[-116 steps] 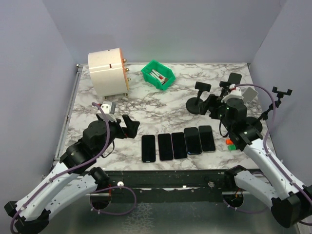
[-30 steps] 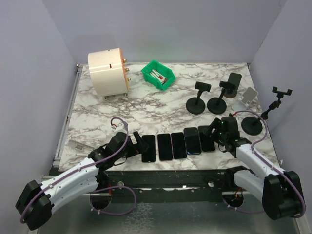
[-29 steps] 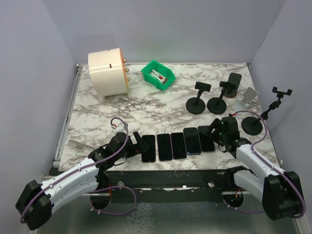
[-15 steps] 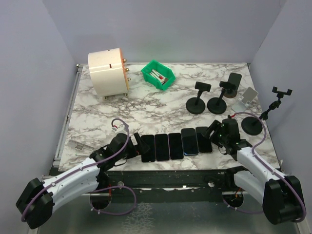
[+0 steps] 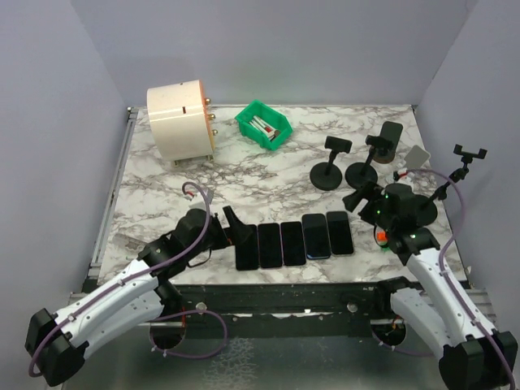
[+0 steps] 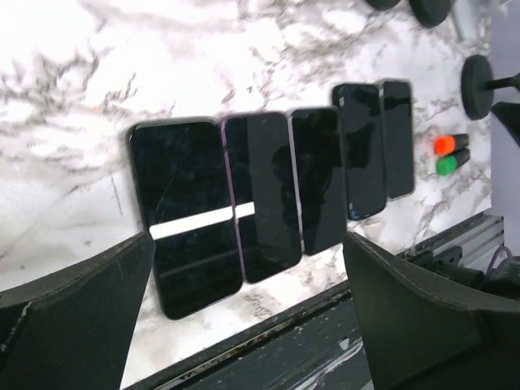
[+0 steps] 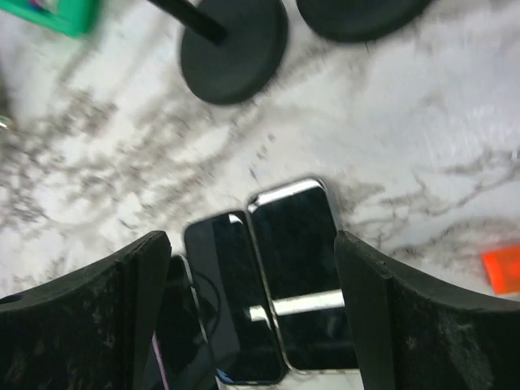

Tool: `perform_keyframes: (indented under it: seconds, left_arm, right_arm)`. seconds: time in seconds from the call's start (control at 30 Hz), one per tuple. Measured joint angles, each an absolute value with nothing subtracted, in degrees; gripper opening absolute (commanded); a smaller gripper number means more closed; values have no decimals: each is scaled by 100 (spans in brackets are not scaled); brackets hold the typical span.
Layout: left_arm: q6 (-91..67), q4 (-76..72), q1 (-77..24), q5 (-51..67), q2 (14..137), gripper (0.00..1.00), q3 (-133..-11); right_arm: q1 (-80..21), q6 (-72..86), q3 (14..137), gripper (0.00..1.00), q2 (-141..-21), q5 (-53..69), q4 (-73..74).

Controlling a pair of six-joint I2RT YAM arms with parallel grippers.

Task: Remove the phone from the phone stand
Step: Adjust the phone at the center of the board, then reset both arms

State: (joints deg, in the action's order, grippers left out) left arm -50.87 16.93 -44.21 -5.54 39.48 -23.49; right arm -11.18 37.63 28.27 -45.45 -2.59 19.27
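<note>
Phones (image 5: 294,241) are laid in a row. Left gripper (image 5: 231,223) by its left end, right gripper (image 5: 356,197) by its right, are spread wide, empty.

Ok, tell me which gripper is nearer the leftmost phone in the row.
Left. The left gripper hovers right at the leftmost phone; the right gripper is beyond the row's far end.
</note>
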Motion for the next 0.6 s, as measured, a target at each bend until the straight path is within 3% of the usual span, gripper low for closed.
perform_keyframes:
  seconds: [0.2,0.6]
  left_arm:
    - [-4595,1981,-4421,-805,3951,99,-3170]
    - [-3802,2565,-4421,-1216,3990,99,-4198]
  right_arm:
    - [-1118,3330,3876,84,-4160,-405,1986]
    - [-1610,2287,5837,77,-4641,-56,2126]
